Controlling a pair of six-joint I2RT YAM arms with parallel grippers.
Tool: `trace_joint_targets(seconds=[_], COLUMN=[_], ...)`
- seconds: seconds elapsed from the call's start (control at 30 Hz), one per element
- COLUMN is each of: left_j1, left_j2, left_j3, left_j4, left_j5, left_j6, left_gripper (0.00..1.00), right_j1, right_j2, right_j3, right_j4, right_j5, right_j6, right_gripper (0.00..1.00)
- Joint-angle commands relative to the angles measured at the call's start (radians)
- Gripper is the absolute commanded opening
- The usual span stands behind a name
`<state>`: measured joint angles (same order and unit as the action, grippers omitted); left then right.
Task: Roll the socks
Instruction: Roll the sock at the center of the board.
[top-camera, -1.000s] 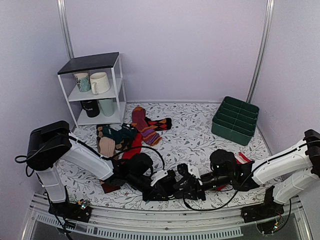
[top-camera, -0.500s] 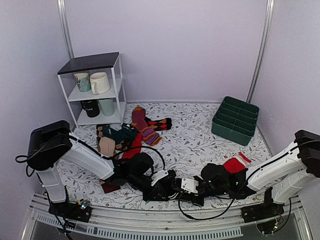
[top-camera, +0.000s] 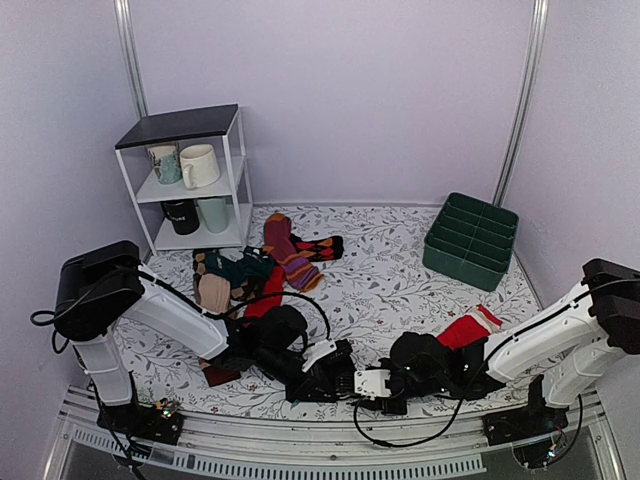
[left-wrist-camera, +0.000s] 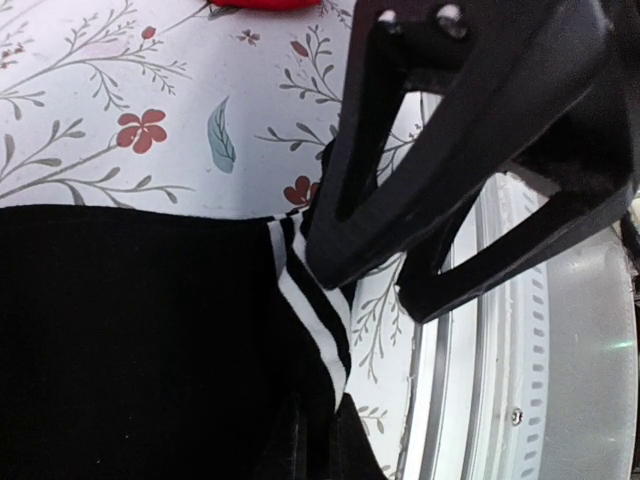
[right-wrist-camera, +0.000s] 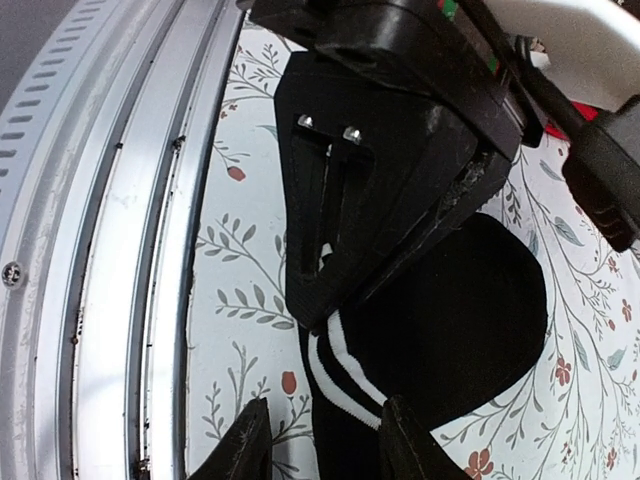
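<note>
The black socks (left-wrist-camera: 150, 340) lie flat at the table's front edge, their white-striped cuff (left-wrist-camera: 315, 300) pointing at the rail. My left gripper (left-wrist-camera: 320, 440) is shut on that cuff, and in the top view it (top-camera: 340, 380) sits low on the cloth. In the right wrist view, the left gripper (right-wrist-camera: 315, 305) pinches the cuff of the socks (right-wrist-camera: 450, 310). My right gripper (right-wrist-camera: 325, 440) is open, its fingers either side of the cuff with cloth showing beside one finger. It faces the left gripper nose to nose (top-camera: 362, 388).
The metal front rail (right-wrist-camera: 120, 250) runs right beside both grippers. A red sock with a white cuff (top-camera: 468, 328) lies behind the right arm. A heap of other socks (top-camera: 235, 275), a mug shelf (top-camera: 190, 175) and a green bin (top-camera: 470, 240) stand farther back.
The right arm has come down at the front edge, bringing its gripper up against the left one and uncovering the red sock. The left arm has stayed put.
</note>
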<state>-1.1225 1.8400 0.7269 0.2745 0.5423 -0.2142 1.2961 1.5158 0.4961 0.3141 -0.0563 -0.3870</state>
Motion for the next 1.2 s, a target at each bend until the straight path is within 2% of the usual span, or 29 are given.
trace_joint_targets(seconds=[0.0,0.3,0.47,0.6,0.67,0.8,0.93,1.17], left_j1=[-0.009,-0.010,-0.011,-0.010,-0.011,-0.021,-0.039,-0.137], left_j2=[0.076,0.074,0.076,0.063,0.036,-0.061,-0.238,-0.533], left_j3=[-0.047,-0.048,-0.048,-0.044,-0.041,-0.038,-0.091,-0.322], left_j4=[-0.235,-0.235,-0.234,-0.245,-0.255,-0.257,-0.206,0.070], left_j5=[-0.030,-0.035,-0.037,-0.091,-0.148,-0.313,-0.486,-0.557], left_j6=[-0.010,-0.011,-0.011,-0.003,0.009,0.048,0.081,0.197], left_gripper=[0.00,0.00,0.00,0.00,0.11,0.12,0.13,0.13], right_j1=[0.007,0.006,0.006,0.006,0.006,-0.008,-0.027,-0.097], right_j2=[0.060,0.138,0.149,0.159,0.161,0.178,0.220,0.270], right_j3=[0.044,0.067,0.070,0.074,0.073,0.075,0.085,0.104], right_j4=[-0.017,-0.014,-0.068,-0.119,-0.136,-0.144,-0.153,-0.169], right_j5=[0.027,0.037,0.008,-0.003,-0.026,-0.081,-0.151,-0.300], right_j6=[-0.042,-0.044,0.027,0.119,0.162,0.255,0.322,0.420], right_gripper=[0.38,0.31,0.10,0.05,0.05,0.05,0.05,0.05])
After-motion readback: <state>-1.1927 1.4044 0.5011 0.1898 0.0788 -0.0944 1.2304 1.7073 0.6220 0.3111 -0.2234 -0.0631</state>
